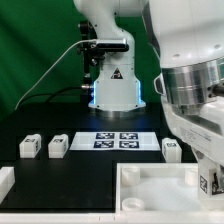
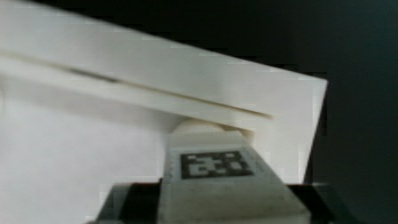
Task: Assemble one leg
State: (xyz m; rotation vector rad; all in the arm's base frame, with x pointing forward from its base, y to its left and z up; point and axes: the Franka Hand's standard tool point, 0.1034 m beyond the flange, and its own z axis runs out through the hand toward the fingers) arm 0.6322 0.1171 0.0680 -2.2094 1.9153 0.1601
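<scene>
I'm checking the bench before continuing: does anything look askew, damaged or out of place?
Nothing stands out. Three loose legs sit apart on either side of the marker board. The tray-like piece looks intact. The pincer holds the gripped leg squarely, tag facing the wrist camera.

The glossy white, rounded plastic robot arm (image 1: pixel 196 95) had grey joint bands, a black cable, and a triangular warning sticker on its base.

Two legs (image 1: pixel 42 145) at exterior view's left of marker board (image 1: pixel 113 141).
</scene>
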